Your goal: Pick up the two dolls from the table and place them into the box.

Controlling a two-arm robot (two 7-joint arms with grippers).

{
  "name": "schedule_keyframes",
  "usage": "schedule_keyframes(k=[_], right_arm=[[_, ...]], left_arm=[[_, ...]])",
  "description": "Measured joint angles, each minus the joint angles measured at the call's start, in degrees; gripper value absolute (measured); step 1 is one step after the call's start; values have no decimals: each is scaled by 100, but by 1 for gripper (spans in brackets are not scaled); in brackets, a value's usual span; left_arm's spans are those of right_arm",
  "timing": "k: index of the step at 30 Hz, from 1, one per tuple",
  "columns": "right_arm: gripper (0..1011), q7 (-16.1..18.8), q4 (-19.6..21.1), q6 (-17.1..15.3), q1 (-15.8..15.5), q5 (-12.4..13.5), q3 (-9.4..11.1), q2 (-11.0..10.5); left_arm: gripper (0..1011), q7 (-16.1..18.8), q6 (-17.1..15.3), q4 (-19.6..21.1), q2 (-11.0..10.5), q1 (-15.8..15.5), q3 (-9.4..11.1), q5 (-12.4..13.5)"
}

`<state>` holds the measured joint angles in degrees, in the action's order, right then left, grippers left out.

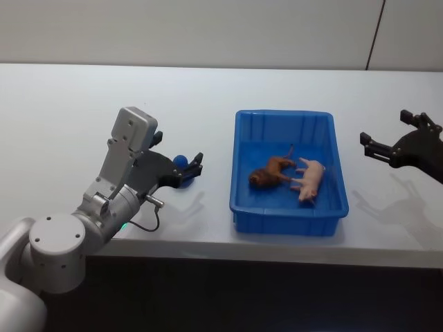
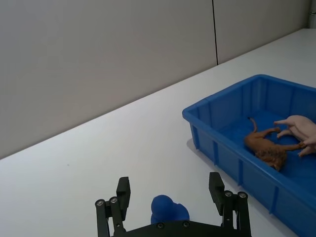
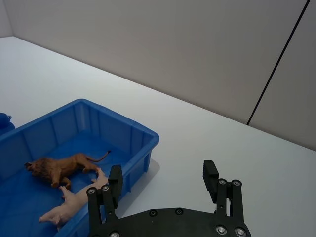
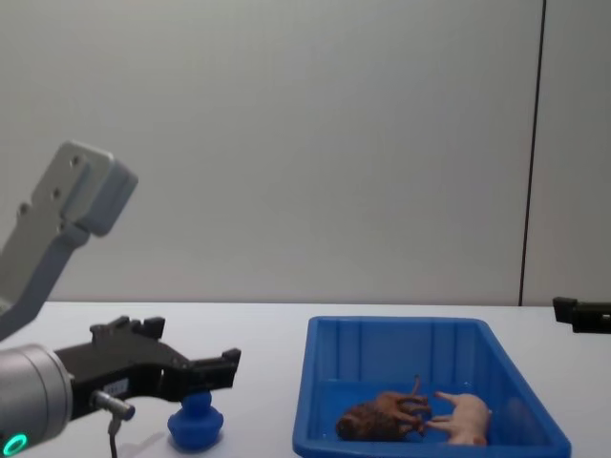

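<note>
Head view, brown doll [image 1: 271, 171] and pig [image 1: 309, 178] inside box [image 1: 287, 214]; left gripper [image 1: 196, 164], right gripper [image 1: 382, 137], fingers released

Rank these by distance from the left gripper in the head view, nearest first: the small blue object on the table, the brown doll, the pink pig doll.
1. Small blue object: on the table, right at the left gripper, left of the box.
2. Brown doll: in the box, on its left side.
3. Pink pig doll: in the box, just right of the brown doll.

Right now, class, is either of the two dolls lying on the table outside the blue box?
No: the brown doll and the pink pig both lie inside the box.
</note>
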<state>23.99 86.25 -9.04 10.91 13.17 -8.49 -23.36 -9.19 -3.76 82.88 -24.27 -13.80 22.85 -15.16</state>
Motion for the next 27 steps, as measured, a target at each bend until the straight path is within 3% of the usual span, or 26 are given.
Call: schedule_keyframes(k=[11, 27], right_arm=[[1001, 1, 0, -1, -5, 2, 3, -5], [1001, 1, 0, -1, -4, 1, 3, -5]], left_arm=[[1001, -461, 224, -924, 234, -359, -9, -62], [1001, -849, 410, -1863, 464, -746, -19, -35]])
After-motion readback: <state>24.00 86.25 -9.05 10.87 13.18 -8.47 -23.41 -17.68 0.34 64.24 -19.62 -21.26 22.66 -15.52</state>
